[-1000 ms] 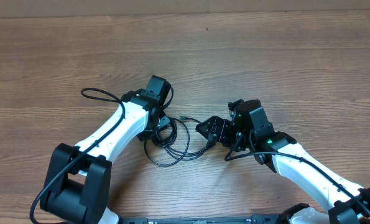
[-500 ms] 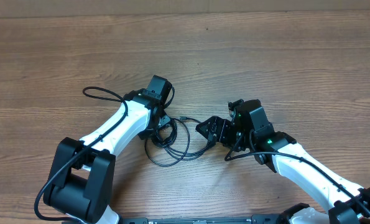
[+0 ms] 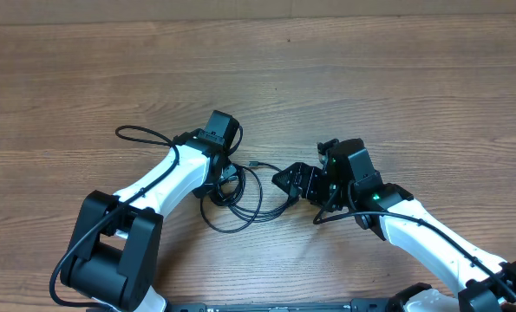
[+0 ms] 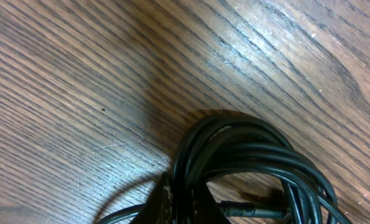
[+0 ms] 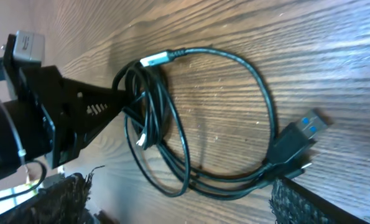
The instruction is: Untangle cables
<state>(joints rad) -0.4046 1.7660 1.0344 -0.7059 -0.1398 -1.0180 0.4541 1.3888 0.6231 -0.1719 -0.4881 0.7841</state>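
while the left gripper (image 3: 227, 179) pinches the cables (image 3: 244, 204), the right gripper (image 3: 284, 184) stands wide

where the two arms meet near the middle of the table (image 3: 396, 78), the cables lie on the wood as a bunch of thin black loops, between the two grippers. the left gripper has its jaws closed narrow on the tight left side of the bunch. in the right wrist view its black fingers (image 5: 94, 107) run straight into the crowded strands. in the left wrist view those strands curl together right against a dark finger at the bottom edge.

the right gripper sits just beside the right side of the bunch, jaws spread wide and holding nothing. its textured pads (image 5: 324, 202) show at the lower corners of its own view, one on each side of the loops.

from the tight part a wider loop sweeps out toward the right gripper. a silver-tipped plug (image 5: 155, 60) lies at the top of the bunch. a usb plug (image 5: 300, 127) with a blue insert lies at the far end of the wide loop, near one pad, with another dark plug just beside it. whether that pad touches the cables there cannot be told.
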